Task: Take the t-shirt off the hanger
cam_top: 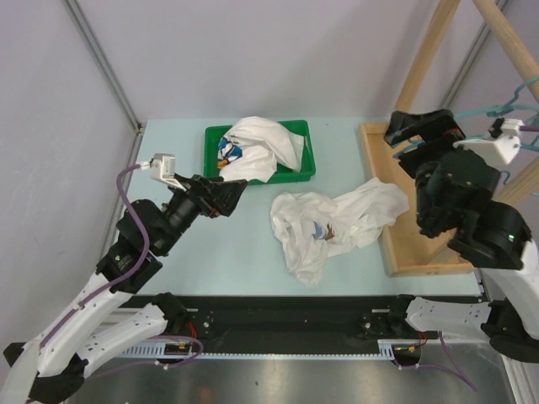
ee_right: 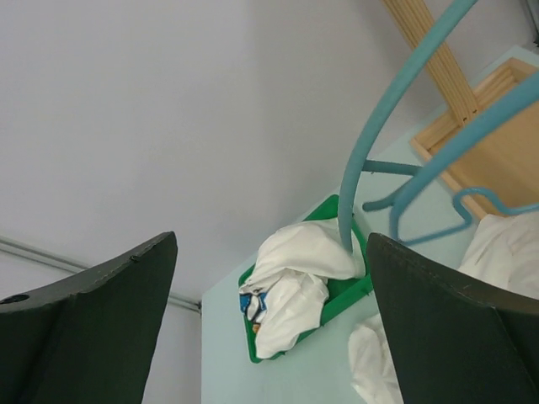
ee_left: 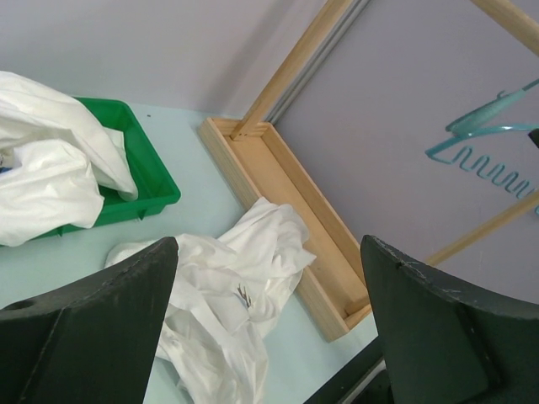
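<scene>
A crumpled white t-shirt (cam_top: 333, 220) lies loose on the pale blue table, off any hanger; it also shows in the left wrist view (ee_left: 223, 316). Teal hangers (cam_top: 514, 105) hang bare on the wooden rack at the right; they also show in the left wrist view (ee_left: 484, 143) and close up in the right wrist view (ee_right: 404, 135). My left gripper (cam_top: 236, 195) is open and empty, left of the shirt and above the table. My right gripper (cam_top: 404, 139) is open and empty, raised near the rack, with a hanger just beyond its fingers.
A green tray (cam_top: 299, 172) at the back holds another white garment (cam_top: 257, 147). The wooden rack base (cam_top: 404, 244) lies along the table's right side, its post (cam_top: 425, 59) rising at the back. Grey walls stand behind and to the left.
</scene>
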### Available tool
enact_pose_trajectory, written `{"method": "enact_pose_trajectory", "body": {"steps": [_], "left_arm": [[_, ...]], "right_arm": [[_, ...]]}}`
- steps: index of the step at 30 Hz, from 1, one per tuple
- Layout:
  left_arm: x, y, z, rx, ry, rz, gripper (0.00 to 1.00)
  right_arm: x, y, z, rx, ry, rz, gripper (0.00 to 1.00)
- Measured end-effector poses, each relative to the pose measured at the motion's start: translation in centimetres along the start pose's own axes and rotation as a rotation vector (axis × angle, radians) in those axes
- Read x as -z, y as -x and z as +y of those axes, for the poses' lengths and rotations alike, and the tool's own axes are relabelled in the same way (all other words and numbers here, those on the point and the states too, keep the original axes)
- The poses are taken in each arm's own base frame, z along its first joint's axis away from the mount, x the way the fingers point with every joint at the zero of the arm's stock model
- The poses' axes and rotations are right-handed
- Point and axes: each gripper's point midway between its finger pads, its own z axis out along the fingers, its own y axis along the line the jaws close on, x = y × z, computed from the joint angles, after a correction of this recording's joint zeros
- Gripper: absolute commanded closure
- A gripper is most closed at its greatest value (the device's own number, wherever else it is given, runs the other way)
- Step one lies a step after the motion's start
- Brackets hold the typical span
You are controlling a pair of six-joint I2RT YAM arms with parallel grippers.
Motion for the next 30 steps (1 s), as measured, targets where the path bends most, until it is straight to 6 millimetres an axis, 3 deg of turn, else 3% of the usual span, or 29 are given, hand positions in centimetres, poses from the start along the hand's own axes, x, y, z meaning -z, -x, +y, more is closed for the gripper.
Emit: {"method": "enact_pose_trajectory", "body": {"steps": [6, 11, 14, 20, 24, 27, 30], "left_arm": [[-1.3, -1.7, 0.0, 0.009, -0.012, 0.05, 0.02], [-4.4, -6.1, 0.6, -0.053, 0.013, 0.219, 0.0], [-6.9, -11.0, 0.4, -0.126, 0.025, 0.362, 0.0], [-9.6, -25.2, 2.7, -0.346, 0.107, 0.691, 0.0], [-11.7, -31.3, 4.8, -0.462, 0.176, 0.812, 0.0], [-12.2, -34.2, 6.3, -0.525, 0.208, 0.856, 0.0], [-12.3, -36.0, 6.5, -0.548, 0.196, 0.884, 0.0]], "right_arm": [[2.3, 1.3, -2.3, 0.006, 0.053, 0.099, 0.0], [4.6, -1.2, -2.6, 0.084, 0.209, 0.27, 0.0], [6.2, -4.6, -2.3, 0.155, 0.328, 0.406, 0.01], [9.3, -10.3, -2.5, 0.226, 0.498, 0.617, 0.0], [10.3, -10.3, -2.8, 0.225, 0.549, 0.646, 0.0], [11.0, -9.6, -3.3, 0.205, 0.577, 0.644, 0.01], [11.7, -8.1, -4.0, 0.171, 0.602, 0.619, 0.0]]}}
